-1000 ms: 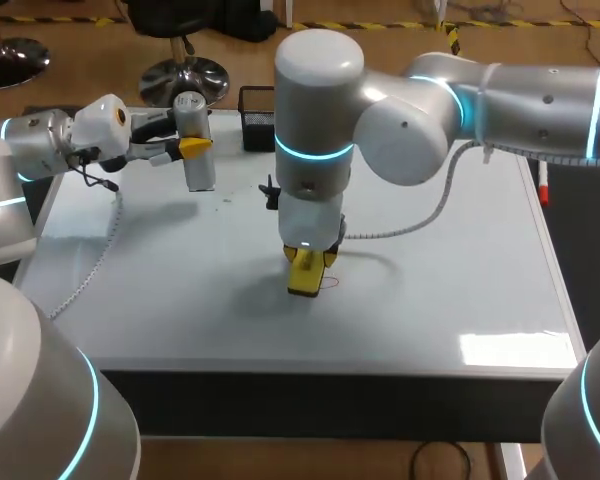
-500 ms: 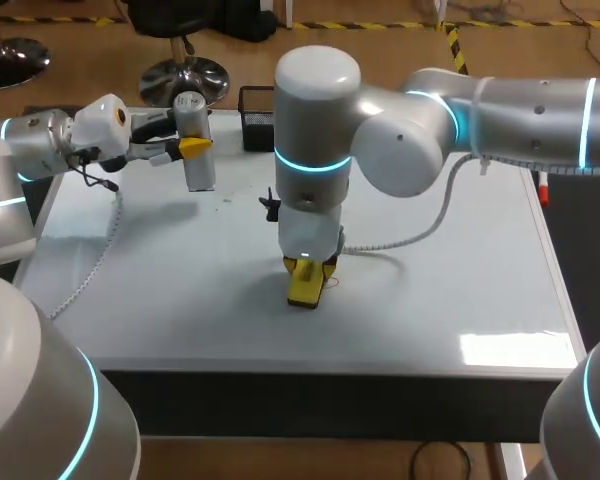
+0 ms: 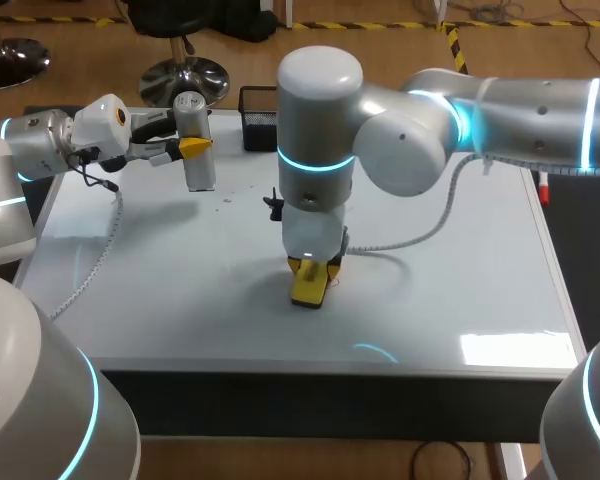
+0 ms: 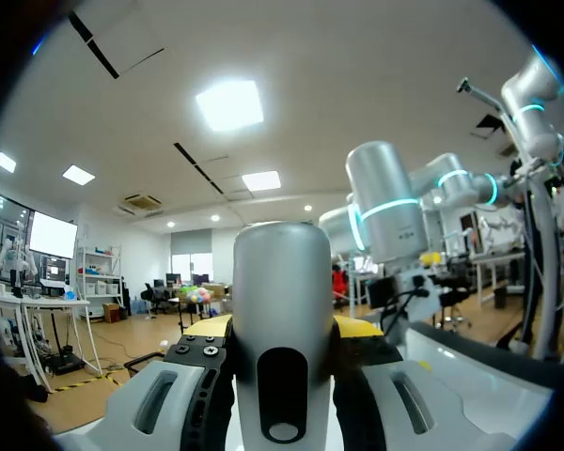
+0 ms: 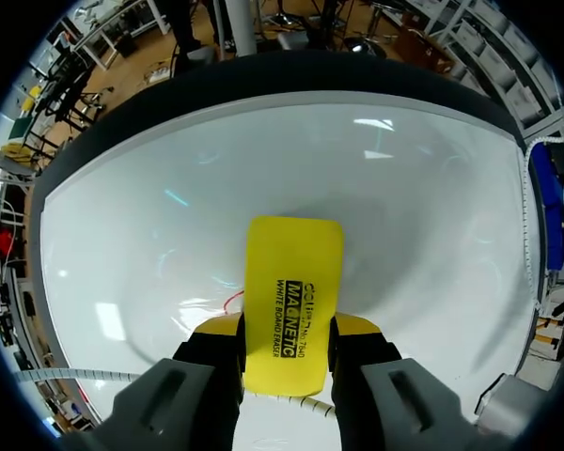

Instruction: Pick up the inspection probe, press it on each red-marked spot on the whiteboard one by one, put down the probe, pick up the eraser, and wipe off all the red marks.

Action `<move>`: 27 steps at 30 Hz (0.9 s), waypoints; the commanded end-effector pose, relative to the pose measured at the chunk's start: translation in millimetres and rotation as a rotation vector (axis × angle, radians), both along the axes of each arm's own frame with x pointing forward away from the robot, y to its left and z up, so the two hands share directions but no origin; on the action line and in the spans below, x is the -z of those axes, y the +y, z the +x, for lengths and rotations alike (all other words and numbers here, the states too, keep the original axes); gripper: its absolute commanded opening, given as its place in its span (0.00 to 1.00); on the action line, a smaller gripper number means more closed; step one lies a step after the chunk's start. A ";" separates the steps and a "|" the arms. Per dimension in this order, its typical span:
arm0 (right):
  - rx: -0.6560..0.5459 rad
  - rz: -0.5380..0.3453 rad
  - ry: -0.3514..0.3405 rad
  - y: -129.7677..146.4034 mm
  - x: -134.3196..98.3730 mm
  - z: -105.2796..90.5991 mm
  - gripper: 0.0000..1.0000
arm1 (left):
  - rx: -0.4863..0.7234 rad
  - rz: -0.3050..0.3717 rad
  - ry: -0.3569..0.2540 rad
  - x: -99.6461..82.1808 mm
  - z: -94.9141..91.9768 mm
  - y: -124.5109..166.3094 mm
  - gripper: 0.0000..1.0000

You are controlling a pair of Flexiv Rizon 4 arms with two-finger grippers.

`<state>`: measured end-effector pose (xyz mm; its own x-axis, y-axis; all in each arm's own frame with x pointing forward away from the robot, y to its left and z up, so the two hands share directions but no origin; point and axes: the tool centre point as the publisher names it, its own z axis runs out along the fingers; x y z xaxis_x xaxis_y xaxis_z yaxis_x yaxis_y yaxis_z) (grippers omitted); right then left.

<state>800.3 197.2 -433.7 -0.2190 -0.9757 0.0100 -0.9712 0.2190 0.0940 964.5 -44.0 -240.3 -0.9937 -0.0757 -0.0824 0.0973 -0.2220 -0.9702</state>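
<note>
— Eraser (image 3: 308,287): where is it, and who has it?

— It lies flat on the whiteboard (image 3: 450,290), clamped from two sides by the right hand (image 3: 310,270). A thin red mark (image 5: 229,302) curls out just beside the eraser's edge, so I judge the wiping step is in hand.

— What does the next move call for?

— Probably pressing the pad flat and sliding it across that mark. Tilting or lifting it could leave red behind.

— What is it made of?

— It's a bright yellow slab with rounded corners and a smooth, hard back with black print. The board is glossy white and shows reflections, so the eraser should glide easily.

— And beyond the eraser?

— Farther back and to its left, the left hand (image 3: 185,147) grips the inspection probe (image 3: 195,140), a smooth grey cylinder. It is upright, apparently clear of the board, and not set down. Behind the eraser, at the worktop's far edge, stands a black mesh basket (image 3: 257,118).
</note>
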 end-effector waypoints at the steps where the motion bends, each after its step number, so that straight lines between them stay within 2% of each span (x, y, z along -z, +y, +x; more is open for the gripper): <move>1: 0.015 -0.001 0.001 -21.0 12.9 -3.8 0.00 | -0.004 0.000 -0.002 -0.9 -1.0 -0.6 0.00; 8: 0.070 -0.029 0.027 -55.0 21.7 -14.6 0.00 | -0.004 0.000 -0.002 -0.9 -1.0 -0.6 0.00; 15: 0.103 -0.054 0.041 -77.6 25.5 -22.2 0.00 | -0.004 0.000 -0.002 -0.9 -1.0 -0.6 0.00; 24: 0.118 -0.060 0.038 -85.6 24.3 -26.4 0.00 | -0.004 0.000 -0.002 -0.9 -1.0 -0.6 0.00; 27: 0.121 -0.051 0.016 -84.5 15.1 -30.1 0.00 | -0.004 0.000 -0.002 -0.9 -1.0 -0.6 0.00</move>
